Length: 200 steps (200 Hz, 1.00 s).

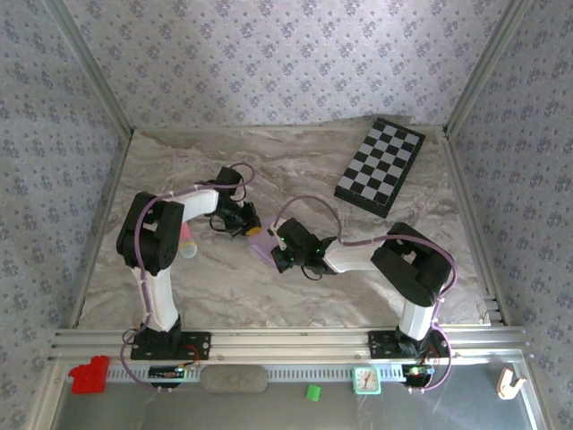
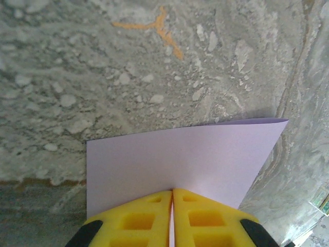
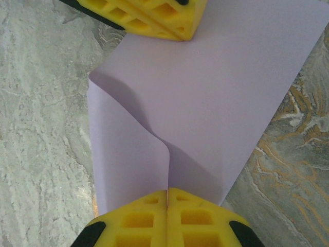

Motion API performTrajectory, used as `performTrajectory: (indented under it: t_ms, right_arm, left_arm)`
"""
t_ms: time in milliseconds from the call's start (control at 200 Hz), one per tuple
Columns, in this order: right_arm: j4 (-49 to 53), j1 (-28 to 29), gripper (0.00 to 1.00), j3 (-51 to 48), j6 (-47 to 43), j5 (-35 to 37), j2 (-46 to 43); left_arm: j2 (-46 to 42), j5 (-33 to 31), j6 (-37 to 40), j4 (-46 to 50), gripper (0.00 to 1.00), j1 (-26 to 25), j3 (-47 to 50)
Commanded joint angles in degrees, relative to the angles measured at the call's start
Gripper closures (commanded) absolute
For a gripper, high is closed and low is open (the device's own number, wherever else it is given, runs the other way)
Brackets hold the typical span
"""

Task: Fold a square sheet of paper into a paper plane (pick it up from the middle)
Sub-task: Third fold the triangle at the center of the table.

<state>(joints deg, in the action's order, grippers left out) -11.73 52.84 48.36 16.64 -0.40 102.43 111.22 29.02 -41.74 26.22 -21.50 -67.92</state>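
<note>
The square sheet of paper, pale lilac, is held between both arms at mid-table. My left gripper is nearly shut on one edge of the sheet, which spreads flat ahead of the yellow fingers. At the opposite edge, my right gripper is shut on the sheet, which curls over at one side into a loose flap running up from the pinch. The left gripper's yellow fingers show at the top of the right wrist view. From above, the left gripper and the right gripper face each other closely. The paper plane is out of view.
A black-and-white chequered board lies at the back right. A pink object sits beside the left arm. An orange mark is on the marbled tabletop. Metal rails and patterned walls border the table on all sides.
</note>
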Motion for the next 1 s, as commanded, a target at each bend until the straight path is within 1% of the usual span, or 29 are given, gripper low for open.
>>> performTrajectory:
  t_ms: [0,230,495,994]
  right_arm:
    - [3.76,-0.11,0.99,2.13,1.2,0.61,1.09]
    - [6.22,0.14,0.99,3.36,1.37,1.85,1.41]
    - [7.68,0.58,1.0,3.45,1.05,3.87,-0.3]
    - [7.94,0.73,1.0,3.65,0.68,3.94,-0.8]
  left_arm:
    - [2.5,-2.97,1.74,3.35,0.9,-0.55,-0.61]
    - [2.95,-3.88,2.01,3.82,0.9,-0.76,-0.81]
    - [3.04,-4.31,2.1,4.01,0.9,-0.74,-0.88]
    - [3.71,-4.65,2.01,3.75,0.91,-1.26,-0.81]
